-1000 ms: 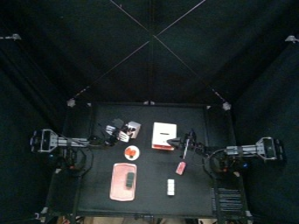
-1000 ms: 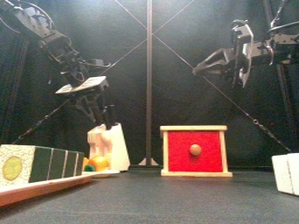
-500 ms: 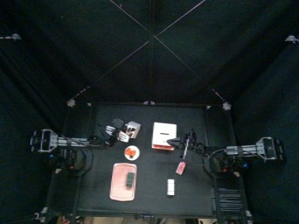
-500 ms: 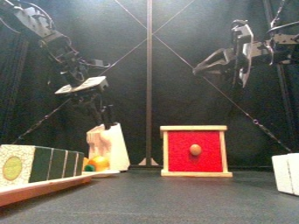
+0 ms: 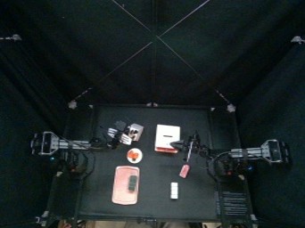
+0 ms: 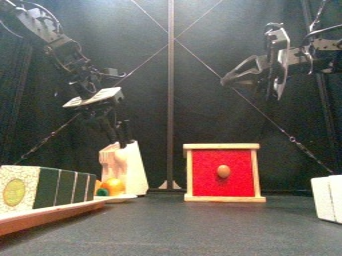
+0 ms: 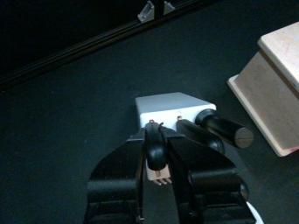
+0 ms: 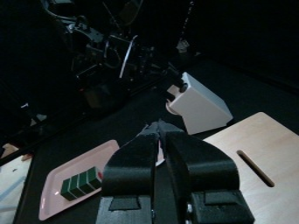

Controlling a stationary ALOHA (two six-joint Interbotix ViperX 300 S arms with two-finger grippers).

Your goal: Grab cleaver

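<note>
The cleaver is a black-handled knife in a small whitish block at the table's back left; in the front view the block stands upright with a brownish part on its left side. My left gripper hangs above it and holds the cleaver. In the left wrist view the cleaver lies at the jaws, which are close together and hold it. My right gripper is raised over the white-and-red box, its jaws shut and empty. The right wrist view also shows the block.
The white-and-red box stands right of the cleaver. A small red bar lies in front of it. A pink tray with dark blocks sits front left, with a white plate of orange fruit behind it. A small white block lies front centre.
</note>
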